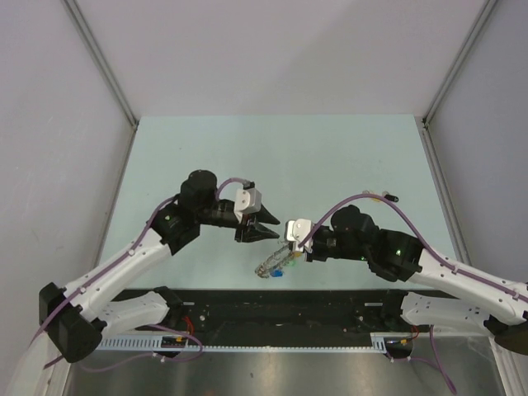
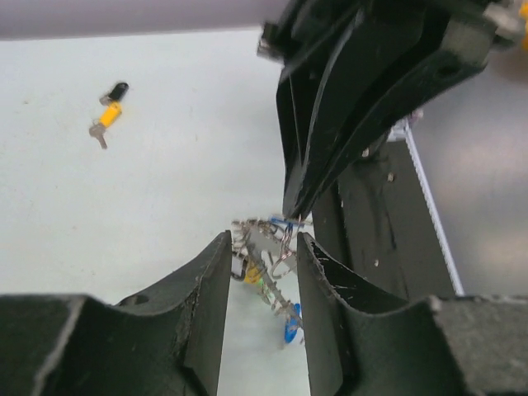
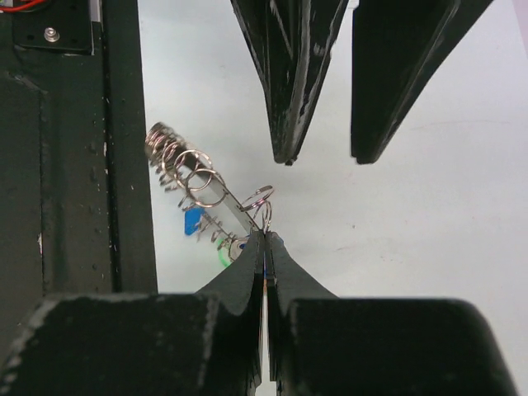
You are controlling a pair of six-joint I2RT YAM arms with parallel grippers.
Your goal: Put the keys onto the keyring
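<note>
**Right gripper.** We find the right gripper [image 3: 265,241] clenched tight, its tips pinching a thin wire loop of the keyring [image 3: 186,169].

**Keyring.** The coiled grey metal body of the keyring runs out tilted from that pinch, ahead of the right gripper's tips and off to one side. It hangs over the table [image 1: 330,157]. We cannot tell whether its far end touches the surface. Among the coils, just beside the right gripper's fingers, we note a blue key head [image 3: 193,221] and a green key head [image 3: 224,257]. Their blades are too small to make out.

**Left gripper.** The left gripper [image 1: 277,234] is released. Its two fingers stand apart with bare table visible between them, and they grip nothing. Its tips face the right gripper's tips, near but not touching. In the left wrist view the keyring sits just beyond the gap between its fingers.

**Loose key.** A loose key [image 2: 107,115] with a yellow head lies flat on the table, well apart from the left gripper, ahead and off to the side of its fingers. A black part touches the key. We cannot tell whether that part is a second key.
</note>
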